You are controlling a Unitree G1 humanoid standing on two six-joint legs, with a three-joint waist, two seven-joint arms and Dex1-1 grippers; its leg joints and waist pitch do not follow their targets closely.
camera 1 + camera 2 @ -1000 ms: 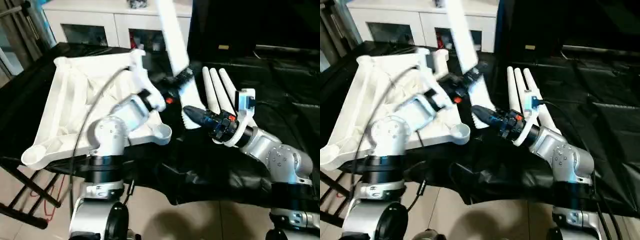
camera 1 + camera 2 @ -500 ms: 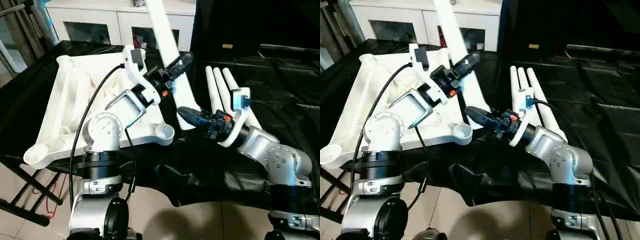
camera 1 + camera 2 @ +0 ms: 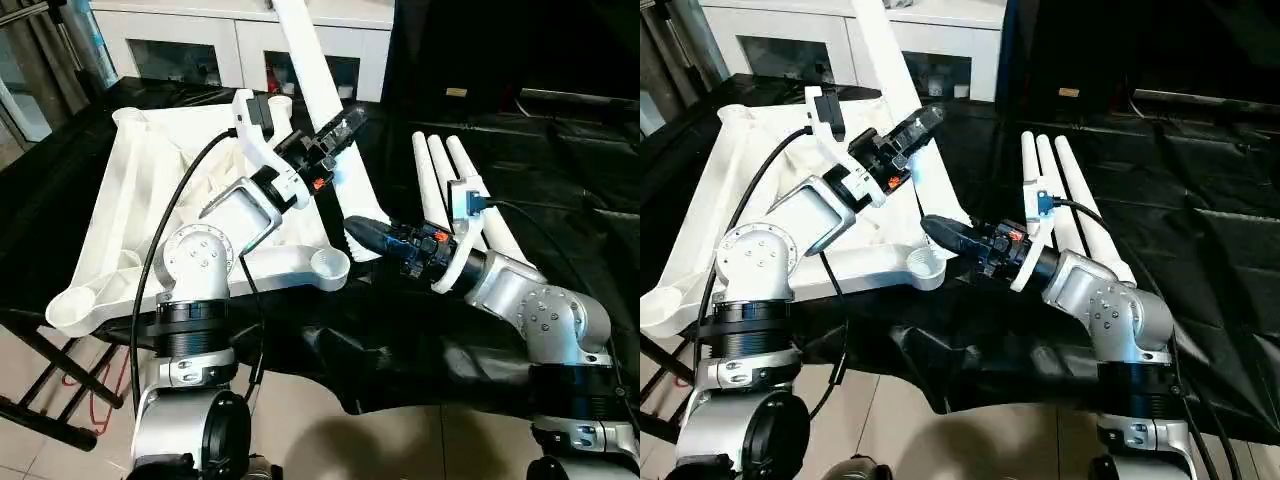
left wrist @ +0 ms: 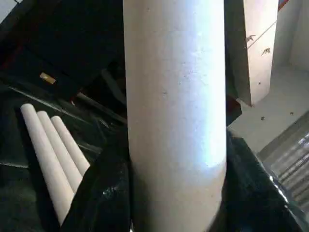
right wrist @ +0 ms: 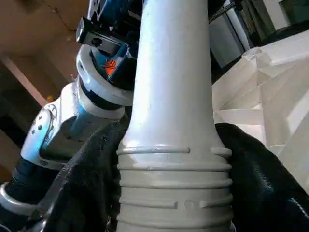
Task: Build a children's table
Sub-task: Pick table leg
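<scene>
Between both grippers: leg [image 3: 318, 95], ribbed end in right gripper [image 3: 362, 232]

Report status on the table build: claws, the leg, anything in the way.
Both claws on one table leg: left claw mid-shaft, right claw at its ribbed end. Tabletop upside down, sockets empty. Three spare legs lying beside. Nothing blocking.

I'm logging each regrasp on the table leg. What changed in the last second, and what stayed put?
The left tool shifted slightly sideways and closed around the raised leg partway up. The leg leaned further toward the tabletop. The right tool kept its grip on the leg's ribbed lower end; the three spare legs stayed on the black cloth.
</scene>
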